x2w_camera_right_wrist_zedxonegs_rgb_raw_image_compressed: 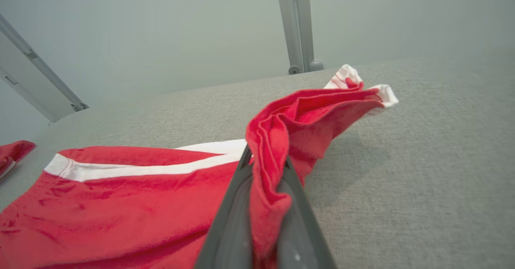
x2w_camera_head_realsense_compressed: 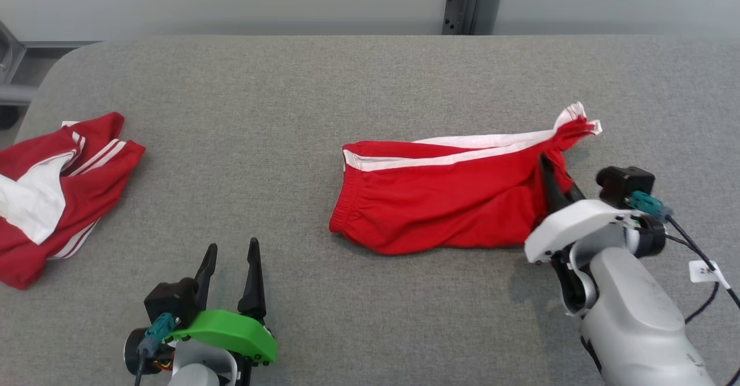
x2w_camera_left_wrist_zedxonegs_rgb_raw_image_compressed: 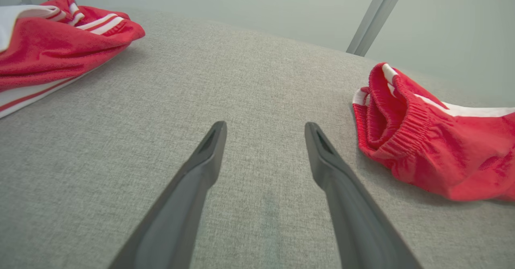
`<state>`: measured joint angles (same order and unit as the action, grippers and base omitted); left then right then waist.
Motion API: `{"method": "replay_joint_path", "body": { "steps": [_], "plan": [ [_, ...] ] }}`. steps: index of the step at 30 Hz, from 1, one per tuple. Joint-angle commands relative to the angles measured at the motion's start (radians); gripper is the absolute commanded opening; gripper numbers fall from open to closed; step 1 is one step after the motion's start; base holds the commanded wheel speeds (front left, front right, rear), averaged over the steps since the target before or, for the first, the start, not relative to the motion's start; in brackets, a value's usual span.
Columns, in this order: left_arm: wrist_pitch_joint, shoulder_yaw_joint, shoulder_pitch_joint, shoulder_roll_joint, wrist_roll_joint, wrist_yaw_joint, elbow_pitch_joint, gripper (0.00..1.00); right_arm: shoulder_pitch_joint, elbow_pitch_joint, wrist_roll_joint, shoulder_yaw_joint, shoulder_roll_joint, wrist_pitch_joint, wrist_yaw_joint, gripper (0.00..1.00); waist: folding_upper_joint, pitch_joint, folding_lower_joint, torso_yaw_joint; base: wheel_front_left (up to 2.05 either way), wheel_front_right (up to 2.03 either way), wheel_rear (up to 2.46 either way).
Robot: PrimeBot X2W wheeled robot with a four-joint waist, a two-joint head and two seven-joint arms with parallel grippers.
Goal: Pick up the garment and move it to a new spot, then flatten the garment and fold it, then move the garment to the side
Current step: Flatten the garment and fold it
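The red shorts (x2w_camera_head_realsense_compressed: 445,201) with white side stripes lie right of centre on the grey fabric-covered table (x2w_camera_head_realsense_compressed: 260,80), elastic waistband toward the robot's left and the leg end bunched and lifted at the right. That bunched fabric is clamped in the right gripper (x2w_camera_head_realsense_compressed: 546,163) – its dark fingers (x2w_camera_right_wrist_zedxonegs_rgb_raw_image_compressed: 237,196) are closed on a fold of red cloth. The left gripper (x2w_camera_head_realsense_compressed: 231,246) sits over bare table at the lower left, jaws spread wide and holding nothing, well apart from the waistband. A second red-and-white garment (x2w_camera_head_realsense_compressed: 52,195) lies crumpled at the table's left edge.
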<state>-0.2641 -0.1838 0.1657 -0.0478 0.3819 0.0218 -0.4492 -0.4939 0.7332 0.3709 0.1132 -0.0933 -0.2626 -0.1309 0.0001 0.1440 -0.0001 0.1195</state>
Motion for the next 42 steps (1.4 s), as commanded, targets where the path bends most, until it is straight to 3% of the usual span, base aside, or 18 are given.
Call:
{"method": "replay_joint_path", "body": {
  "steps": [1,10,15,16,17,18,21,35,42],
  "plan": [
    [0.000,0.000,-0.019,-0.005,0.001,-0.001,0.000,1.00,-0.018,-0.029,0.009,0.042,0.008,-0.003,0.000,0.00,-0.0001,-0.010,0.0001,0.012,0.00,0.00,0.00],
    [0.000,-0.032,-0.016,-0.005,0.025,-0.005,-0.001,1.00,-0.068,-0.113,0.140,0.408,0.039,0.011,0.000,0.00,-0.0001,-0.012,0.0001,0.079,0.00,0.00,0.00],
    [0.000,-0.049,-0.008,-0.005,0.022,-0.007,-0.008,1.00,-0.063,-0.095,0.236,0.551,0.040,0.008,0.000,0.00,-0.0001,-0.013,0.0001,0.109,0.00,0.00,0.00],
    [0.000,-0.051,-0.007,-0.005,0.021,-0.008,-0.009,1.00,-0.066,-0.086,0.253,0.568,0.039,0.006,0.000,0.04,-0.0001,-0.014,0.0001,0.111,0.00,0.00,0.00],
    [0.000,-0.051,-0.005,-0.005,0.017,-0.009,-0.009,1.00,-0.071,-0.078,0.264,0.577,0.039,0.004,0.000,0.45,-0.0001,-0.014,0.0001,0.112,0.00,0.00,0.00],
    [0.000,-0.051,-0.003,-0.005,0.012,-0.011,-0.010,1.00,-0.073,-0.067,0.280,0.583,0.039,0.003,0.000,1.00,-0.0001,-0.014,0.0001,0.111,0.00,0.00,0.00],
    [0.000,-0.040,-0.001,-0.005,-0.002,-0.014,-0.008,1.00,-0.082,-0.048,0.285,0.577,0.040,-0.003,0.000,1.00,-0.0001,-0.016,0.0001,0.095,0.00,0.00,0.00],
    [0.000,0.031,0.001,-0.005,-0.078,-0.030,0.021,1.00,0.086,-0.158,-0.025,0.116,0.039,-0.003,0.000,1.00,-0.0001,-0.014,0.0001,-0.054,0.00,0.00,0.00],
    [0.000,0.065,-0.021,-0.005,-0.103,-0.023,0.018,1.00,0.166,-0.197,-0.104,0.016,0.041,-0.003,0.000,1.00,-0.0001,-0.033,0.0001,-0.098,0.00,0.00,0.00]
  ]
}}
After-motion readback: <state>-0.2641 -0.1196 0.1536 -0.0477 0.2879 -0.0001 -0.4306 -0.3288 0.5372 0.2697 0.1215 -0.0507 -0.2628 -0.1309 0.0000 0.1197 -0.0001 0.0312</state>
